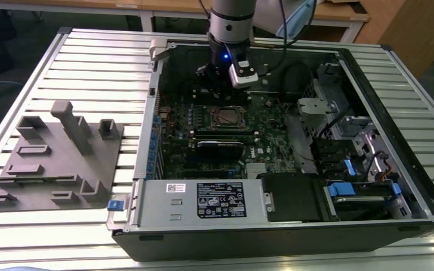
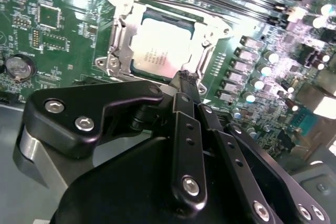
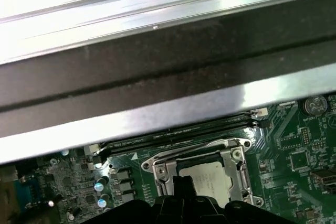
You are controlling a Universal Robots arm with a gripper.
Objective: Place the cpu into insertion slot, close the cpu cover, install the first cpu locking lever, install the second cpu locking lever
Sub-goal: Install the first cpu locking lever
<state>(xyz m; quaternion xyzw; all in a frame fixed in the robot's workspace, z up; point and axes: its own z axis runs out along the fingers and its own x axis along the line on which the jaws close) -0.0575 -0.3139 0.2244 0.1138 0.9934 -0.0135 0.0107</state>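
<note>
Second wrist view, hand (image 2: 185, 80) closed, over cpu cover (image 2: 119, 39)

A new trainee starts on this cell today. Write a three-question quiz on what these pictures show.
1. True or false: the cpu cover lies flat around the cpu.
2. The end effector is: A) inside the computer case, close to the cpu; B) outside the case, above the slatted table.
3. Fill in: the grey fixture lies to the exterior view's ____ of the case.
Key: 1 true; 2 A; 3 left.
</note>
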